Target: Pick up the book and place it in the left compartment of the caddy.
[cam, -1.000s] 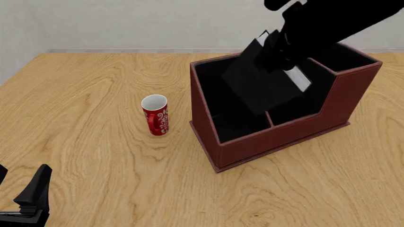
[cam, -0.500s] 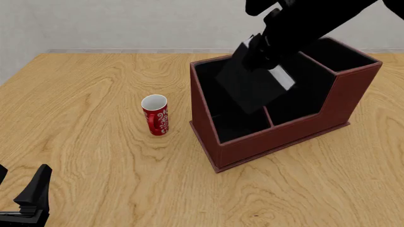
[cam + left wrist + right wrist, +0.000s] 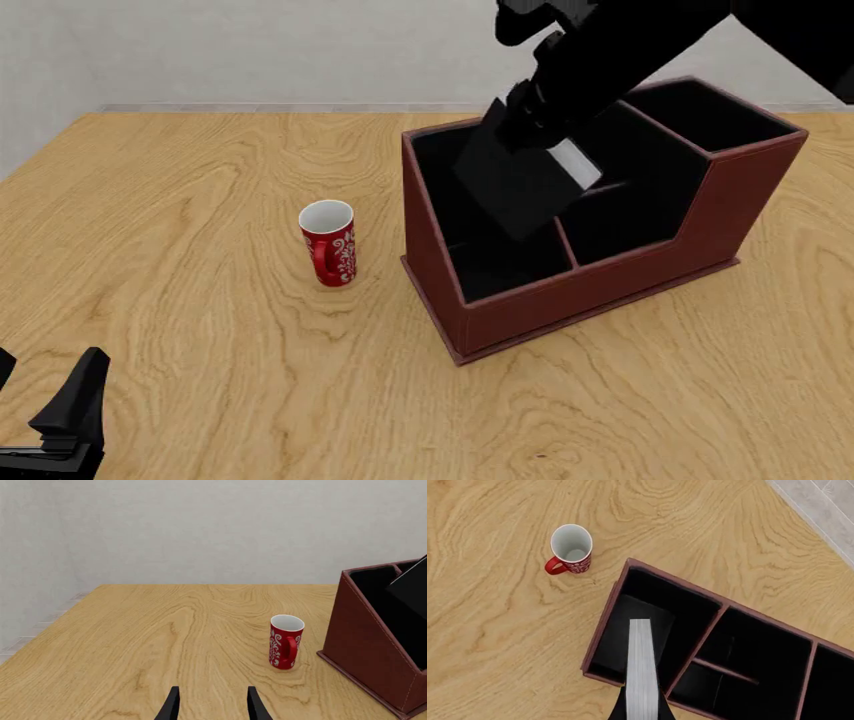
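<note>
Right gripper (image 3: 534, 105) clamps book (image 3: 514, 185), tilted over left compartment (image 3: 447, 190); level it, lower straight; left gripper (image 3: 212, 707) open, empty.

Red mug (image 3: 285, 641) stands upright beside the caddy (image 3: 363, 650) (book (image 3: 410, 587) above), claw (image 3: 212, 705) apart

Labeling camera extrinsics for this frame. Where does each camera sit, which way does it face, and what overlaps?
Front: above and behind the arms, facing forward-down; right arm over the caddy, left gripper low.
Left wrist: behind the left gripper, low, facing across the table to the mug.
Right wrist: above the caddy, looking down; right gripper holds the book.
Shared: mug, caddy and book appear in all three.
</note>
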